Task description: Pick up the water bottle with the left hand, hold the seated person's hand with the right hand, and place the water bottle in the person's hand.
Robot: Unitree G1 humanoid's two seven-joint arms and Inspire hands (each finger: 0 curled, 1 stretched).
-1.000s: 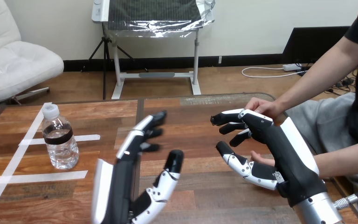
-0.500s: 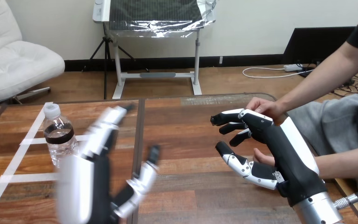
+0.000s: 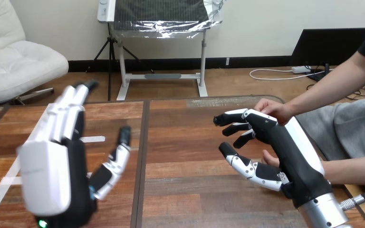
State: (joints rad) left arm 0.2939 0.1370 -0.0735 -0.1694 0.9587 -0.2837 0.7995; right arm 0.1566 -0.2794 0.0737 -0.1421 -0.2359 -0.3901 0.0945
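My left hand (image 3: 57,166) is raised over the table's left part, fingers straight and spread, thumb out to the right, open and holding nothing. It hides the water bottle behind it. My right hand (image 3: 278,142) hovers at the right with relaxed, slightly bent fingers and nothing between them and the thumb. One of the person's hands (image 3: 272,108) is behind its knuckles. The person's other hand (image 3: 267,156) lies just behind its palm. I do not see my fingers curled round either one.
The wooden table (image 3: 190,142) has a dark seam down its middle and white tape strips (image 3: 94,139) on the left. The person's forearms reach in from the right edge.
My left hand has swung left and upward across the table, now covering the bottle that stood in plain sight before. The right hand and the person's hands have stayed put.
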